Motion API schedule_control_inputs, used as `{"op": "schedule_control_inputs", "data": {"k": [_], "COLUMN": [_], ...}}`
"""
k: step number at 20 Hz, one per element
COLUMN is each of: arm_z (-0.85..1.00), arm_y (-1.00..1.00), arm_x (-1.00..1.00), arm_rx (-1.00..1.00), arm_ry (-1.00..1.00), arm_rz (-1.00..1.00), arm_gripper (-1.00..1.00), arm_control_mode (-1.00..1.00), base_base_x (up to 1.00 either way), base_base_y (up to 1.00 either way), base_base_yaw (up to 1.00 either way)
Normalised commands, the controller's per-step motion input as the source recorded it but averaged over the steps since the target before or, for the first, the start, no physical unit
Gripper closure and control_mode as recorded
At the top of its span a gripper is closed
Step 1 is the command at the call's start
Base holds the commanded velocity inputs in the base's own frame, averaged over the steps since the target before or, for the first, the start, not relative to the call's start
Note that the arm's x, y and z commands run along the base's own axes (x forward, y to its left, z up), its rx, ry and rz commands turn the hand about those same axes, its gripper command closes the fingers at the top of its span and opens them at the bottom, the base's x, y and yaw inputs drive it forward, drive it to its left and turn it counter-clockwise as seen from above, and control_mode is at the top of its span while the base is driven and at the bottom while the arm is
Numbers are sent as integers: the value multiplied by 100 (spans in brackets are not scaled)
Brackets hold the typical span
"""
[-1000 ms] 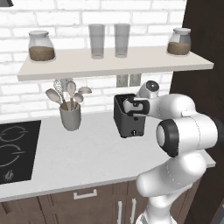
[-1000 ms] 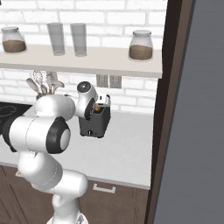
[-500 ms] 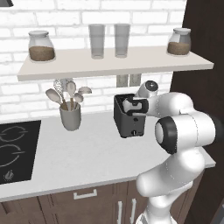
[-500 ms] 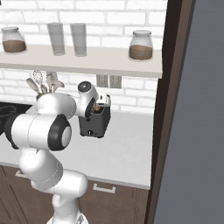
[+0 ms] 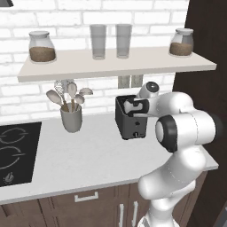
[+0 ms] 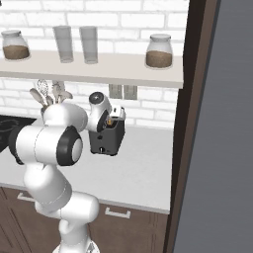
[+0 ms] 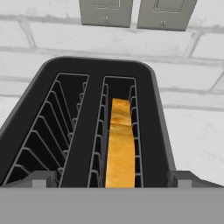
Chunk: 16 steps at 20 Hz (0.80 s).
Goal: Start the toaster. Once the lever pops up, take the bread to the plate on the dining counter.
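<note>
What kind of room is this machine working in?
It looks like a home kitchen, computer-rendered. A dark toaster with bread in one slot stands on a pale counter, next to a cup of cooking utensils and a black stovetop.

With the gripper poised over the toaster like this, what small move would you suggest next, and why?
Probably lower the open gripper straight down around the bread. The slice stands in the right-hand slot of the toaster, the gripper hangs just above it, and nothing is held yet. Whether the lever has popped up, I cannot tell.
</note>
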Motion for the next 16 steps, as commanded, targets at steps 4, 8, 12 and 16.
{"op": "schedule_control_inputs", "data": {"k": [4, 8, 12, 16], "arm_z": [-2, 0, 0, 0], "arm_y": [0, 0, -2, -5], "arm_x": [2, 0, 0, 0], "arm_rx": [0, 0, 0, 0], "arm_ry": [0, -1, 0, 0], "arm_rz": [0, 0, 0, 0], "arm_gripper": [-100, 100, 100, 100], "arm_control_mode": [-100, -100, -100, -100], "base_base_x": [0, 0, 0, 0], "base_base_y": [0, 0, 0, 0], "base_base_yaw": [0, 0, 0, 0]}}
